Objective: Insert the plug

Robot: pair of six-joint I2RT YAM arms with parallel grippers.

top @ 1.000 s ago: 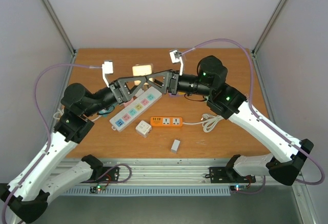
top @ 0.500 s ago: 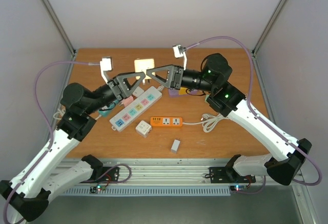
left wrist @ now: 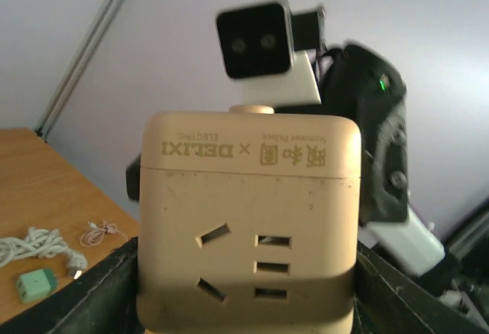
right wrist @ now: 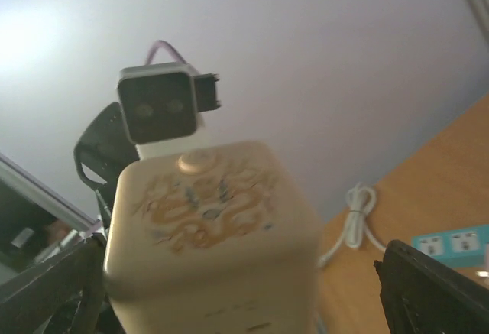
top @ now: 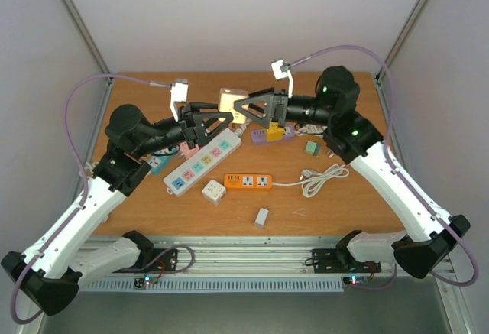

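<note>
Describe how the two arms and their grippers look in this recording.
The left arm and right arm have white links and black rounded joints. The left gripper and right gripper are black with triangular cut-out fingers. A purple cable loops to each white wrist camera. Green lights glow on the right arm.

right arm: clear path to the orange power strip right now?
Probably yes. The right gripper stands open around the cube socket, which the left gripper holds, so it carries nothing. The orange power strip lies uncovered on the table, no arm above it.
</note>
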